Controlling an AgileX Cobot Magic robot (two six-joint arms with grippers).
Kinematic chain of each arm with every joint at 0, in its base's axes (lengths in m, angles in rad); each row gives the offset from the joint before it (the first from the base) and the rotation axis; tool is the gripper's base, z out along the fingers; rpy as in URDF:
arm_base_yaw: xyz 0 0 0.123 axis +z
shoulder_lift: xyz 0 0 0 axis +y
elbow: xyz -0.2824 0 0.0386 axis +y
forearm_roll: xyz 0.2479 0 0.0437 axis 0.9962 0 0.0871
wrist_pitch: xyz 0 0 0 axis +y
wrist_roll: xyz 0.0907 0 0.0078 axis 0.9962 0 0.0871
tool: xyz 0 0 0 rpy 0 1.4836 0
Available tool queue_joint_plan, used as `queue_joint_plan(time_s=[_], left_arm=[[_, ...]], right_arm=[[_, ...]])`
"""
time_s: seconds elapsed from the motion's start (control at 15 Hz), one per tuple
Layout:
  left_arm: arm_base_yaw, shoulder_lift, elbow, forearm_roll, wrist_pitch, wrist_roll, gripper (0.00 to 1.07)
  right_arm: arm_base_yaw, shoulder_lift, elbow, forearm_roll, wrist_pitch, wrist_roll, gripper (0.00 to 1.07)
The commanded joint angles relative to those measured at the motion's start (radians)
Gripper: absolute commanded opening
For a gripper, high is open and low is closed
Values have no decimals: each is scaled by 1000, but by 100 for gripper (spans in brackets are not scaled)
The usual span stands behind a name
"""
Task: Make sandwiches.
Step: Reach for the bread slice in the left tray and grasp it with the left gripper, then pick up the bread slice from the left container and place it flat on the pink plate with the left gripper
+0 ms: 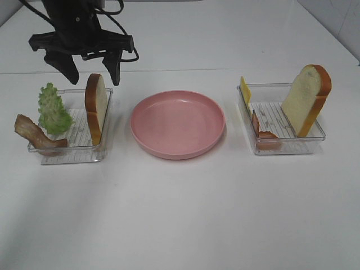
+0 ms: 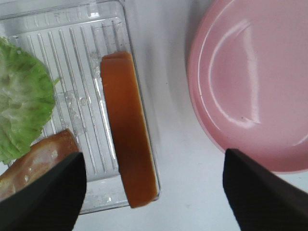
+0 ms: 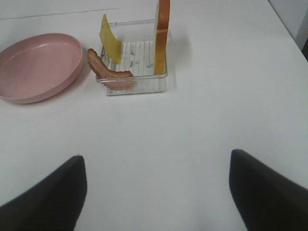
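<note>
My left gripper [image 1: 93, 70] is open and hovers just above a bread slice [image 1: 95, 107] that stands on edge in the left clear tray [image 1: 70, 156]. Green lettuce [image 1: 53, 109] and a bacon strip [image 1: 36, 135] lean in the same tray. The left wrist view shows the slice's crust [image 2: 127, 144] between my open fingers [image 2: 43, 197], with lettuce [image 2: 21, 110] and bacon [image 2: 33, 163] beside it. The right tray [image 1: 281, 147] holds a second bread slice [image 1: 306, 98], yellow cheese [image 1: 245, 90] and bacon [image 1: 264, 134]. My right gripper [image 3: 154, 192] is open and empty, well short of that tray [image 3: 137, 85].
A round pink plate [image 1: 177, 124] lies between the two trays, with nothing on it; it also shows in the left wrist view [image 2: 255, 86] and the right wrist view [image 3: 38, 65]. White tabletop [image 1: 180, 214] stretches in front of the trays.
</note>
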Motion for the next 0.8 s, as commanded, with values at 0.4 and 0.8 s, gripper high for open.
queue_joint_plan(time_s=[0.4,0.8], left_arm=[[-3,82,-5,40,-4,-9,60],[-3,62,-8,43,16,-9,0]], right_arm=[[-3,-13,3,-1,-4,9,76],[-3,-13,3,-1,-4,9,76]])
